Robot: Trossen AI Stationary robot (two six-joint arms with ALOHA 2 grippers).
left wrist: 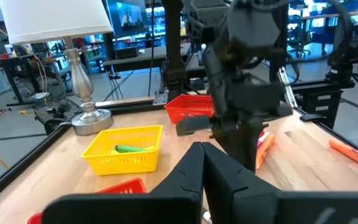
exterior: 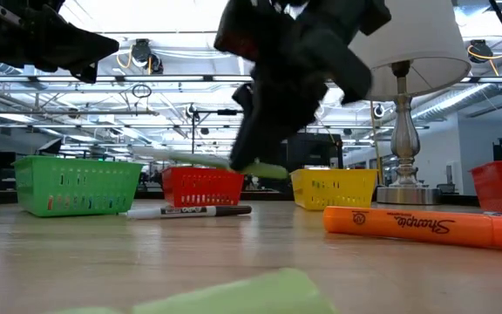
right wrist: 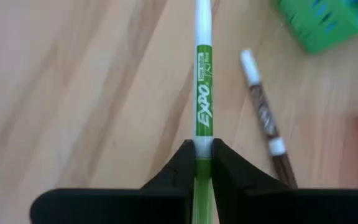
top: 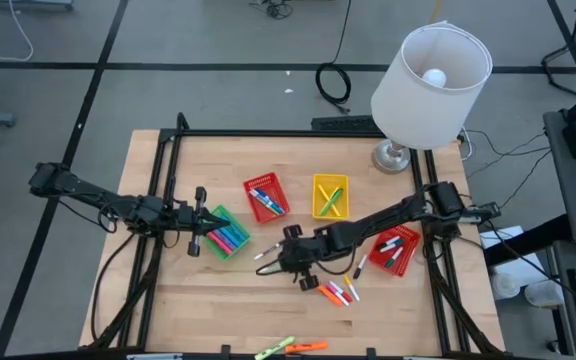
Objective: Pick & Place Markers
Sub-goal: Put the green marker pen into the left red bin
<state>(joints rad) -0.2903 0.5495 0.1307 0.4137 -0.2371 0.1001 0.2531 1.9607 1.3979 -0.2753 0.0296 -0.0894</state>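
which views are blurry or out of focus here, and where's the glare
Low view: the right arm is a dark blur, the green highlighter up front is out of focus, ceiling lights glare. Right wrist view: the green marker is sharp. High view: the lamp's bulb glows bright.

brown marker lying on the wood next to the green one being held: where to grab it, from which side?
Take the brown marker at mid-barrel, from straight above, fingers across its width. It lies flat on the table, thin and long, with bare wood on both sides; the green basket sits beyond its white tip.
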